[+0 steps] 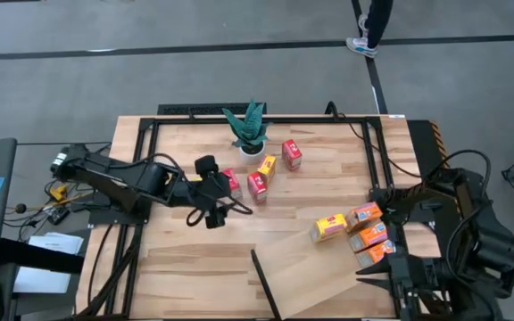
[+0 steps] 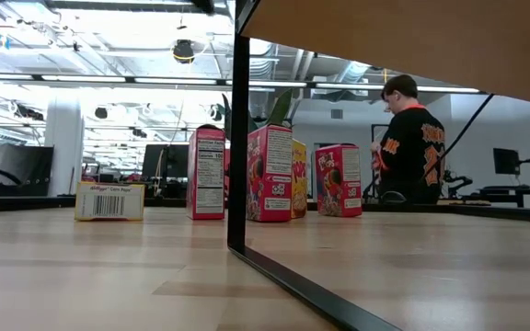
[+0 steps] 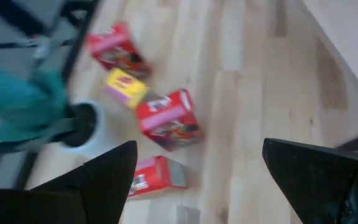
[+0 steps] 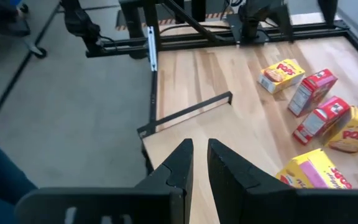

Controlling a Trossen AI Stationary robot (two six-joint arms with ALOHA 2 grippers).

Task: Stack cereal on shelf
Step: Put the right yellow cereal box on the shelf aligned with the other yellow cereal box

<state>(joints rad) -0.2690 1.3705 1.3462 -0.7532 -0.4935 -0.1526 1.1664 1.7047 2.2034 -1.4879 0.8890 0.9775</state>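
Left gripper [image 1: 211, 207]: I see it mid-table with fingers spread wide, holding nothing, just beside a red box [image 1: 231, 184].
Right gripper [image 4: 200, 163]: I see its fingers nearly pressed together, empty, over the table's near right edge.
Cereal: four boxes [image 1: 267, 168] stand by the plant [image 1: 248, 129]; four more [image 1: 367, 234] lie at the right.
Shelf [image 1: 306, 276]: pale board at near centre, four boxes on it.

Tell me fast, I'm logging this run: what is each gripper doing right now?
Left gripper: open, holding nothing, above the red cereal boxes near the plant.
Right gripper: nearly closed, empty, over the shelf edge.
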